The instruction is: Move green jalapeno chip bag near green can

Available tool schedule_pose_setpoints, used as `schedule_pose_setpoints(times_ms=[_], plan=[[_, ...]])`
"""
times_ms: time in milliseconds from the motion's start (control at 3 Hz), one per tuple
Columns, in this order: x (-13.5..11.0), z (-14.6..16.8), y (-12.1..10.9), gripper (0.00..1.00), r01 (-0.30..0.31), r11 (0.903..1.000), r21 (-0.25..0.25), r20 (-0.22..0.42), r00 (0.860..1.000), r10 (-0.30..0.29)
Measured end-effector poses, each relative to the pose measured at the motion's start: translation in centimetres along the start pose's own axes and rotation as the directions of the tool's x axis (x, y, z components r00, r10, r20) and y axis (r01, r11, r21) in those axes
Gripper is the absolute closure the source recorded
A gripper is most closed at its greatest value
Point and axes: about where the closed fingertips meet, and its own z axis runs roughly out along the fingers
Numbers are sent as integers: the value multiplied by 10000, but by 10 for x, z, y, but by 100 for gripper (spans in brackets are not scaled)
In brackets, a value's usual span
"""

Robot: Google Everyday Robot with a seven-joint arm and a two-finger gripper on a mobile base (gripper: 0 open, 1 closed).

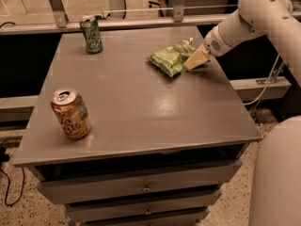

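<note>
The green jalapeno chip bag (170, 58) lies on the grey table top (141, 107), at the back right. It is light green and crinkled. My gripper (195, 60) is low at the bag's right end and touches or overlaps its edge. The white arm (249, 13) reaches in from the upper right. The green can (91, 35) stands upright at the table's back left corner, well apart from the bag.
An orange-and-tan can (70, 113) stands near the front left of the table. Drawers (146, 187) are below the top. A metal rail (141, 13) runs behind the table. A white part of the robot (277, 173) fills the lower right.
</note>
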Motion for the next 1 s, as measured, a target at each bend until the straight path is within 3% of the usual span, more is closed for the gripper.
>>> schedule_pose_setpoints(times_ms=[333,667,1000], plan=[[-9,-15,4,82,42,10000,-8,316,9995,-42],[-34,-55,10,100,381,9987,326,905,9951,-409],[-34,-55,10,100,381,9987,324,904,9951,-409]])
